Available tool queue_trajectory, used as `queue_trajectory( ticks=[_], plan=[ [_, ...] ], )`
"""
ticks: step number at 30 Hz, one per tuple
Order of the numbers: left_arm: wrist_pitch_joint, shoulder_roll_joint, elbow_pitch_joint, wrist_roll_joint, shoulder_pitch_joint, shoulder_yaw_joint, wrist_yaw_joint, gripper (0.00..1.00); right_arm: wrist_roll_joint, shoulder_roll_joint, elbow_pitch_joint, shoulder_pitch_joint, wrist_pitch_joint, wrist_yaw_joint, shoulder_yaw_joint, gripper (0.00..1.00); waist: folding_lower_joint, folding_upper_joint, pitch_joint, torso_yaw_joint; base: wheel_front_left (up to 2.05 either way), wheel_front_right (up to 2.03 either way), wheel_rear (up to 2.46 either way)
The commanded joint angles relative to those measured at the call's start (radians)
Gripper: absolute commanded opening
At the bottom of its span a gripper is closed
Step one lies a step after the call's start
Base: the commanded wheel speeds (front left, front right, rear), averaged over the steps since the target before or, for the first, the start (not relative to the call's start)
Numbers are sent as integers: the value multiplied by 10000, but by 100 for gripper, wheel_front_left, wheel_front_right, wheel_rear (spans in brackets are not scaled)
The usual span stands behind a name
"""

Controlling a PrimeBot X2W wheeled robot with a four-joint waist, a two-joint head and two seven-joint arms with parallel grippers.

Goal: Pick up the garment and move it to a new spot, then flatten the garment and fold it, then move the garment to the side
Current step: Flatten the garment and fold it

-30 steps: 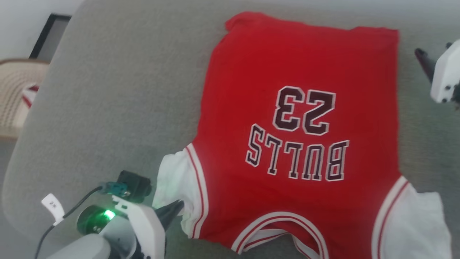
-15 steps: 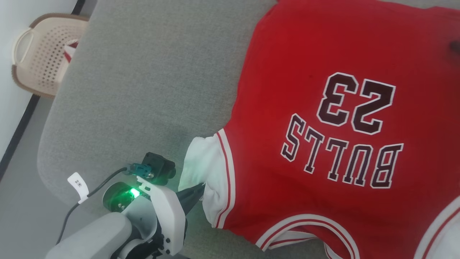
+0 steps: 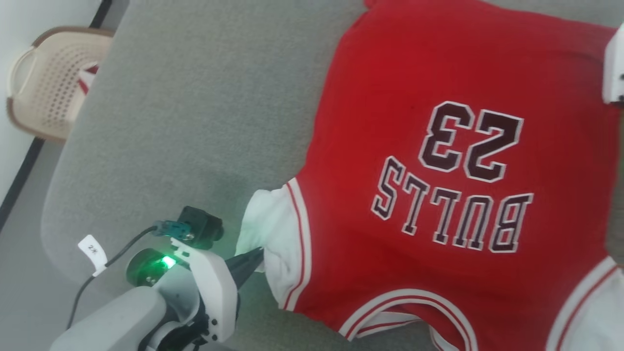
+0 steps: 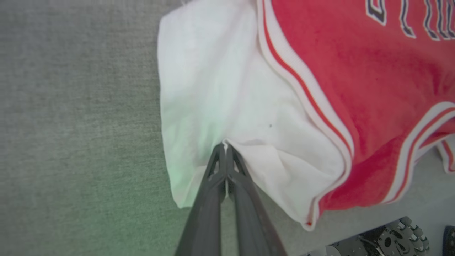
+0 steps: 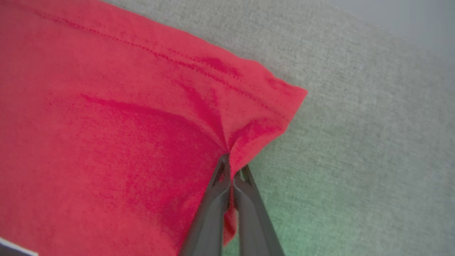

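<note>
Since a second ago my left gripper [image 4: 225,149] stays clenched on the white sleeve [image 4: 213,81] of the garment [image 3: 438,63] spread on the grey cushion [image 3: 195,122], my right gripper [image 5: 230,161] has nipped its hem corner [image 5: 277,103], and such thin pinches may slip under an uneven lift.

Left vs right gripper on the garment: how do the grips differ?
Left gripper pinches the white sleeve; right gripper pinches a red hem corner. Left gripper sits at the collar end of the garment, right gripper at its hem end. Both are shut on puckered fabric.
</note>
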Motion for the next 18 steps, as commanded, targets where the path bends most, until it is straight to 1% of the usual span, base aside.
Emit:
queue_trajectory(
  ticks=[1,4,8,9,10,11,14,18],
  plan=[
    [-72,100,30,-61,107,76,70,0,122,153,5,497,15,-20,161,0,0,0,-309,-336,0,0,0],
    [-83,307,-63,-135,265,151,159,0,568,435,-650,711,-122,-14,528,0,0,0,-593,-745,0,0,0],
    [-52,647,-244,-240,475,237,323,0,1343,447,-1992,1392,-53,-15,1468,0,0,0,-948,-1332,0,0,0],
    [-52,647,-244,-240,475,237,323,0,1343,447,-1992,1392,-53,-15,1468,0,0,0,-948,-1332,0,0,0],
    [-54,819,-360,-326,613,300,416,0,1900,275,-2895,1891,19,-15,1948,0,0,0,-1091,-1614,0,0,0],
    [-54,819,-360,-326,613,300,416,0,1900,275,-2895,1891,19,-15,1948,0,0,0,-1091,-1614,0,0,0],
    [-52,1053,-551,-377,778,361,563,0,2681,-117,-4373,2853,161,-17,2505,0,0,0,-1294,-2031,0,0,0],
    [-64,1377,-807,-478,1048,470,806,0,3604,-745,-6355,4367,231,-17,2696,0,0,0,-1563,-2553,0,0,0]
  ],
)
